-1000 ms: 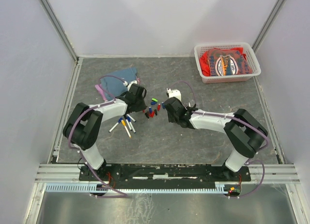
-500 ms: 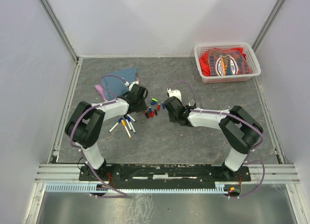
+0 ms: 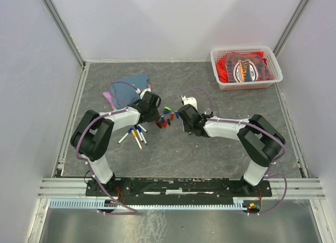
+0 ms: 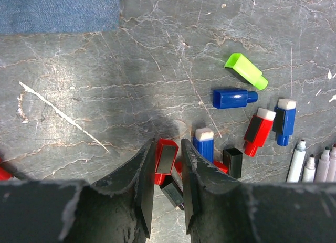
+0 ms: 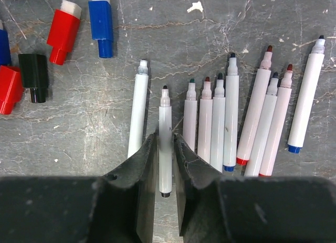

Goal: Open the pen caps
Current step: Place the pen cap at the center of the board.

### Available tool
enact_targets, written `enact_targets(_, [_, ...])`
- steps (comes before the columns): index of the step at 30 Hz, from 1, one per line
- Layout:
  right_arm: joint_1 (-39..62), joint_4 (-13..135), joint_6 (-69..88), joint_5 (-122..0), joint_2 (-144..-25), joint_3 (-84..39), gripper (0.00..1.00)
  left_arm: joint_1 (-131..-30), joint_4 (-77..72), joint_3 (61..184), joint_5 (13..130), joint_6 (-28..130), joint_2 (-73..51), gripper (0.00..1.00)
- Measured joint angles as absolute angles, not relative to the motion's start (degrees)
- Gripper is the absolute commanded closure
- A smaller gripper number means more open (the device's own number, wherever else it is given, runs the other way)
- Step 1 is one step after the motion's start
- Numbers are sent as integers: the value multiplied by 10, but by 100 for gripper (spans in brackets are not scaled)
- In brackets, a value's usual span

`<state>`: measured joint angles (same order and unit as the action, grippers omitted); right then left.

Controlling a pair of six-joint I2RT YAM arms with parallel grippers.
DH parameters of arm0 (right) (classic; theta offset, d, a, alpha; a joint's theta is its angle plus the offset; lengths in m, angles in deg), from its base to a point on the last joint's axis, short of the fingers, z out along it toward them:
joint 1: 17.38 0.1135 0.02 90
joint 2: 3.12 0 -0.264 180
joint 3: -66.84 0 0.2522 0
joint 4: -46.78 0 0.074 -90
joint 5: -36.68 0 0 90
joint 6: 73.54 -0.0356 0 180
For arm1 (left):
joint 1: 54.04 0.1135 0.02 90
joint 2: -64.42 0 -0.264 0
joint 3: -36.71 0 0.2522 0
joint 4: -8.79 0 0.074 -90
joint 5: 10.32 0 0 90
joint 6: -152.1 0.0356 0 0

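In the left wrist view my left gripper (image 4: 167, 144) stands open over a pile of pen caps, and a red cap (image 4: 167, 161) sits loosely between its fingers. Around it lie green (image 4: 245, 71), blue (image 4: 233, 97) and black (image 4: 232, 161) caps. In the right wrist view my right gripper (image 5: 165, 138) is open around an uncapped white pen barrel (image 5: 165, 117), with thin gaps on both sides. Beside it lies a row of uncapped pens (image 5: 231, 122), with red (image 5: 64, 30) and blue (image 5: 101, 20) caps farther off. From above, both grippers flank the cap cluster (image 3: 165, 119).
A white basket (image 3: 216, 62) holding red cloth stands at the back right. A folded blue cloth (image 3: 131, 83) lies behind the left arm. Several more pens (image 3: 134, 135) lie near the left forearm. Walls close in the table on three sides.
Both grippers have opened. The right one, shut a second ago, now has gaps around the pen barrel and has shifted slightly toward the caps. The left arm has barely moved.
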<state>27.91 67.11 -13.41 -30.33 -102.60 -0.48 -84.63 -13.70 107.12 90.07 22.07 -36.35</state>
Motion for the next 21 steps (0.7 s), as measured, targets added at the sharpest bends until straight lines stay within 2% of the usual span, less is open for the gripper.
enact_targets(18, [278,693,-132,-304,-1006,-12,71,-847,-151,1071,901,221,-346,67])
enact_targets(21, [279,692,-132,-308,-999,-21,68,-847,-155,1071,903,220,-336,62])
